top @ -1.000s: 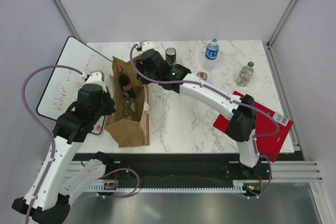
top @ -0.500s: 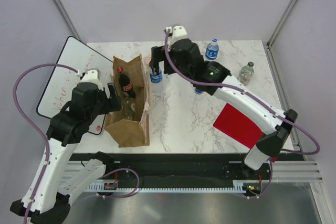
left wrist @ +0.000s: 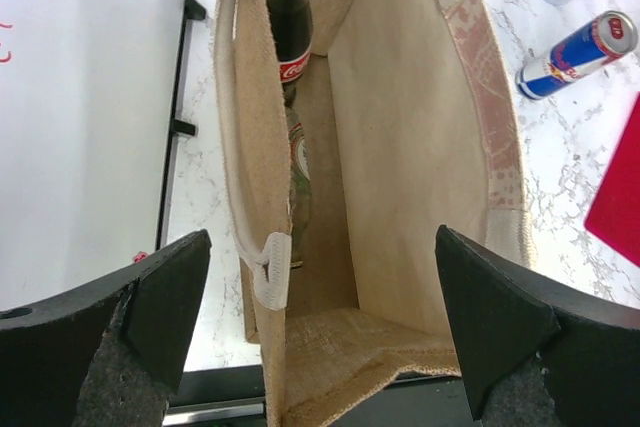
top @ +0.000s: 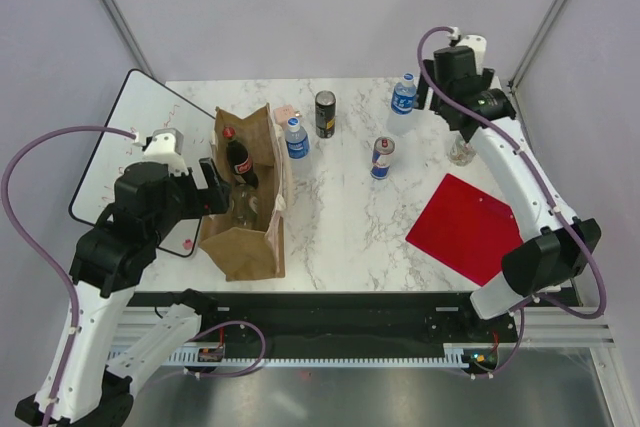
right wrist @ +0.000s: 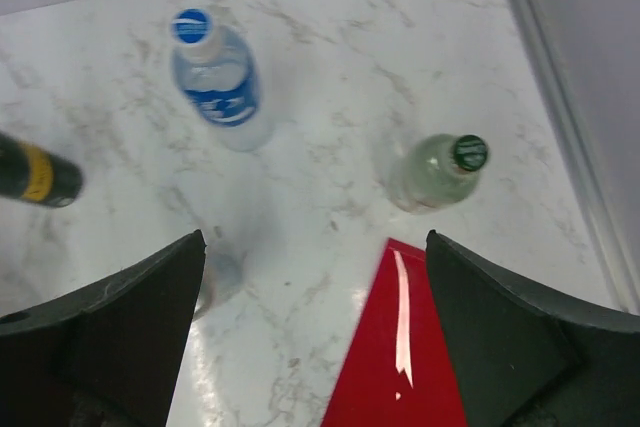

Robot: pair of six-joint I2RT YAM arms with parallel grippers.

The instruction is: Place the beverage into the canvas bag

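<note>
Tan-brown, stiff, upright canvas bag (top: pixel 250 247) at the table's 9 o'clock, mouth open. Inside, at its 12 o'clock end: dark red-capped cola bottle (left wrist: pixel 288 17), with a clear bottle (left wrist: pixel 298 177) below it. Left gripper (left wrist: pixel 322 237) spread wide over the mouth, empty. Small blue-labelled plastic bottle (top: pixel 296 137) just beside the bag at 2 o'clock. Right gripper (right wrist: pixel 315 237) wide, empty, above the table's 1 o'clock corner.

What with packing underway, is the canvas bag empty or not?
Not empty: the canvas bag stands open, holding a red-capped cola bottle and a clear bottle beside it.
</note>
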